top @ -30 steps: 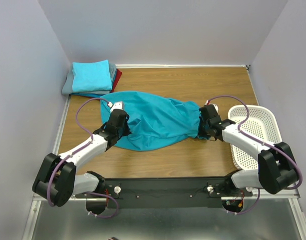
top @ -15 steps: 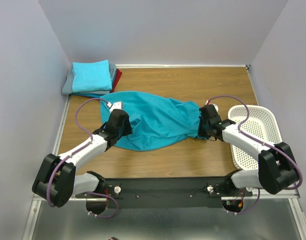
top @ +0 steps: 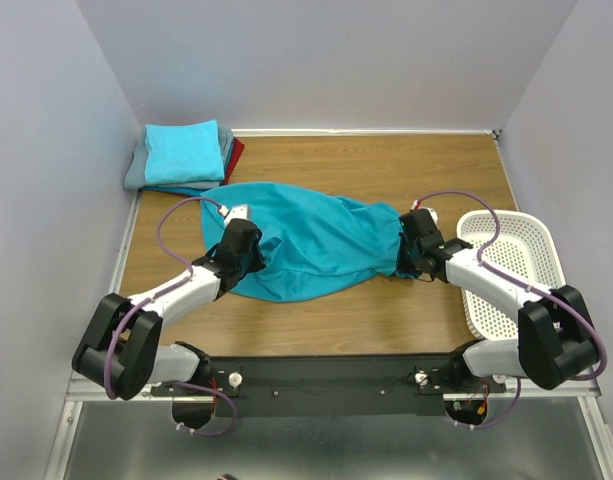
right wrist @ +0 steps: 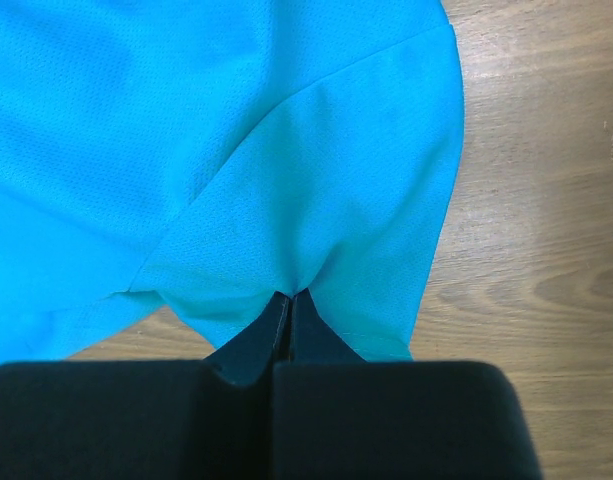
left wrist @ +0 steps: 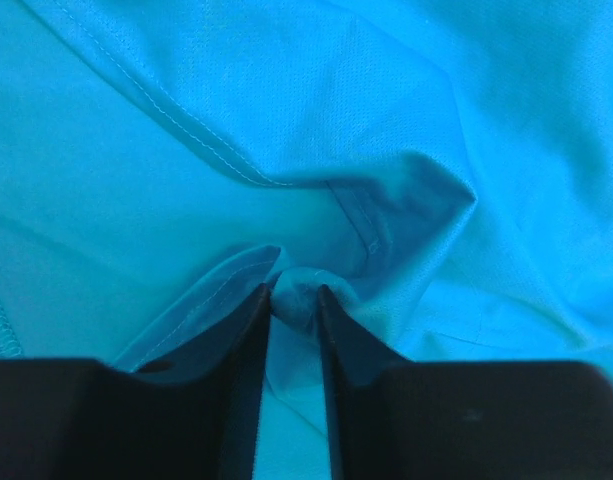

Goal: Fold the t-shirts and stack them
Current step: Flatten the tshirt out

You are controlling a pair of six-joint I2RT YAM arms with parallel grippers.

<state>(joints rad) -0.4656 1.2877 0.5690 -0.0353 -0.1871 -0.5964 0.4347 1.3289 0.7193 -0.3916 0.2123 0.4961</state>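
While both arms reach over the table (top: 386,170), we see the teal tee (top: 316,245) lying wrinkled across the middle of it, between the two grippers. The left gripper (left wrist: 294,295) is at the tee's left end. Its fingers (left wrist: 244,380) are nearly together, and a small bunched fold of the cloth is pinched in the narrow gap between them. The right gripper (right wrist: 289,297) is at the tee's right end, near the basket (top: 526,245). Its fingers (right wrist: 254,345) are pressed together with the edge of the tee caught at their tips. From that point the cloth fans out, and bare wood shows to the right of it. In the top view the tee is wider at the left and narrower toward the right.

The stack (top: 181,155) of folded tees rests in the far left corner of the table, just beyond the teal tee's left end; we cannot tell if the two touch. A light turquoise tee is on top of it, grey shows below at the left, and dark red shows at the right side. The basket stands at the right edge of the table, beside the right arm.
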